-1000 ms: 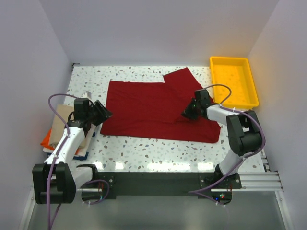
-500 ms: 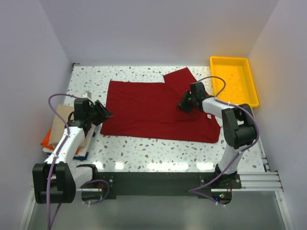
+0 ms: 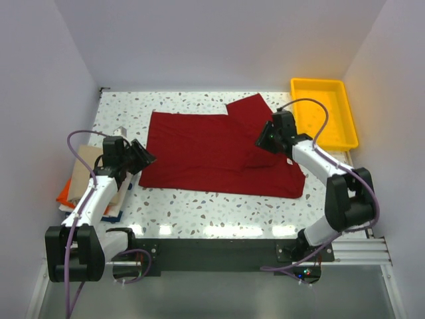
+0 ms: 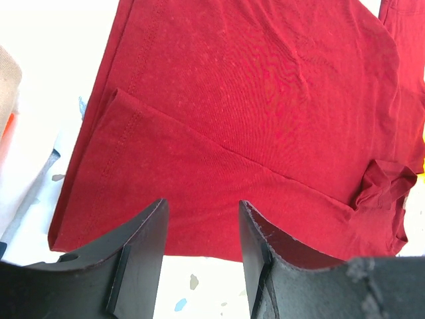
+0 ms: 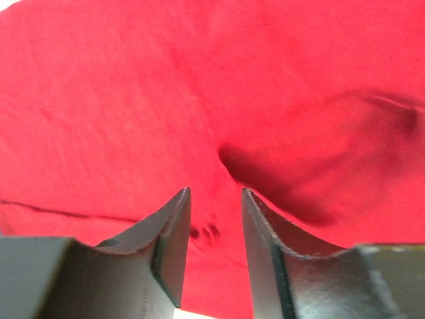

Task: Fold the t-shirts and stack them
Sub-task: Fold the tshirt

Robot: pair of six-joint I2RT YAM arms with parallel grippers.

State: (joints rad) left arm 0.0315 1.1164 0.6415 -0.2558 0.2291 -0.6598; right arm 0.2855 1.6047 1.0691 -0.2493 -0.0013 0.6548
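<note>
The left arm [image 3: 93, 199] covers most of the folded t-shirts [image 3: 65, 194].

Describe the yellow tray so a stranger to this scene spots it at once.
Start at the speckled white table and go to its far right corner. The yellow tray sits there, just right of the spread dark red t-shirt. It is the only rimmed, bright yellow rectangle in sight.

A white table [image 3: 199, 206] flecked with grey and brown chips is filling the middle of the top view; a plain pale back wall [image 3: 212, 40], a left wall [image 3: 33, 100] and a right wall [image 3: 398, 100] are closing it in; soft light is glaring in bright patches along its near edge; a grey floor [image 3: 199, 299] is showing below.
</note>
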